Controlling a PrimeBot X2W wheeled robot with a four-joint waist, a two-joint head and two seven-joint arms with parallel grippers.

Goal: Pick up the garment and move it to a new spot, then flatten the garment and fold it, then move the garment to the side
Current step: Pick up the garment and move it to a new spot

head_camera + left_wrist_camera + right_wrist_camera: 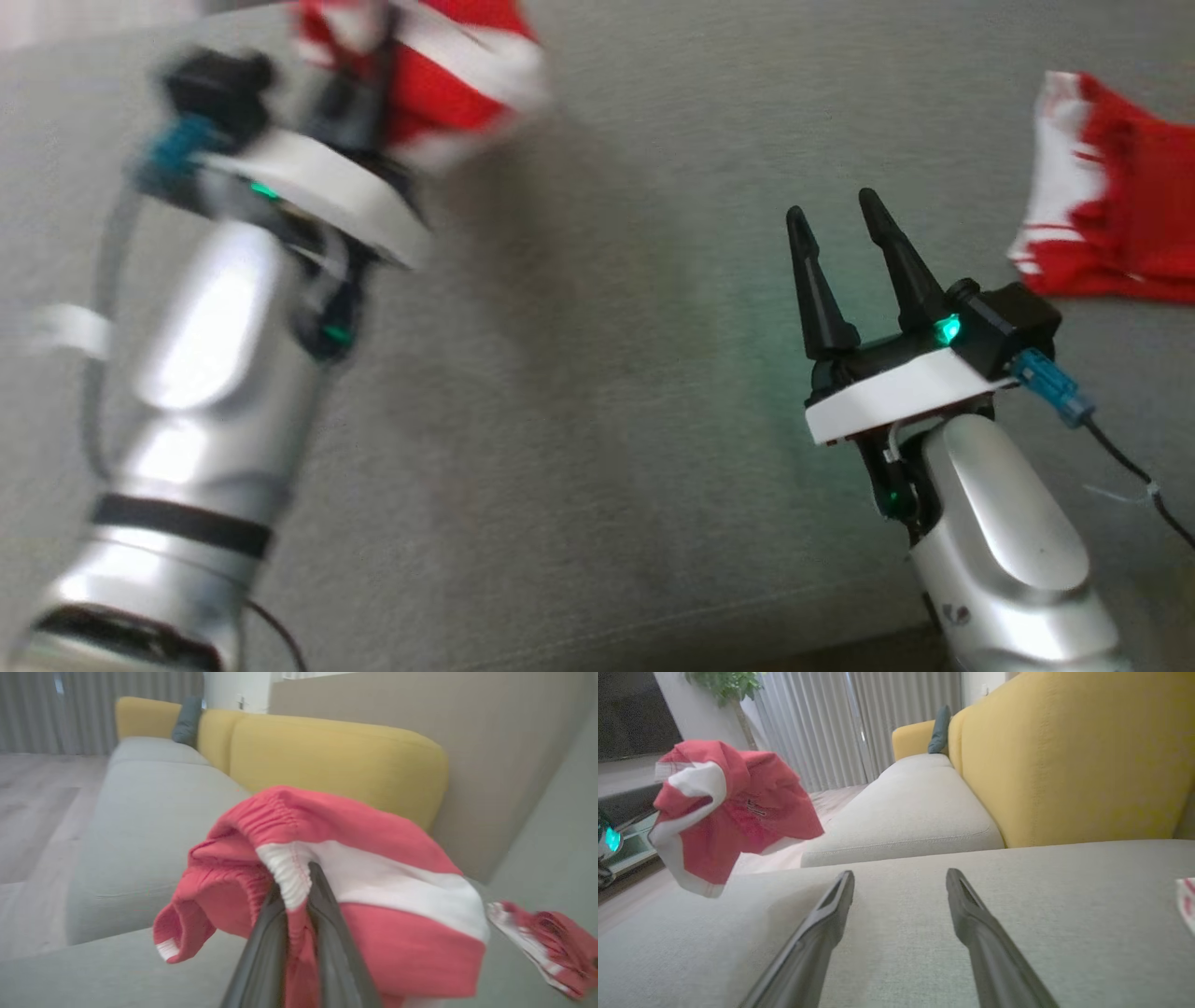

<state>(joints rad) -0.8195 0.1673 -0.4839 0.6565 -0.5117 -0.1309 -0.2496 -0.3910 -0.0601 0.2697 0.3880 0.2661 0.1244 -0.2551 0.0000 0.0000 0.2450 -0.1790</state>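
A red garment with white bands (439, 65) hangs bunched in the air above the grey cushion, held by my left gripper (369, 84), whose image is blurred. In the left wrist view the two dark fingers (327, 933) pinch the white waistband edge of that garment (373, 877), jaws shut on it. From the right wrist view the same garment (728, 807) floats at the left, off the cushion. My right gripper (836, 210) hovers low over the cushion at the right, open with nothing between its fingers (822, 924).
A second red and white garment (1111, 233) lies folded on the grey cushion (597, 420) at the far right. A yellow sofa backrest (1064, 756) rises behind the cushion. A dark cable (1130, 467) trails from my right wrist.
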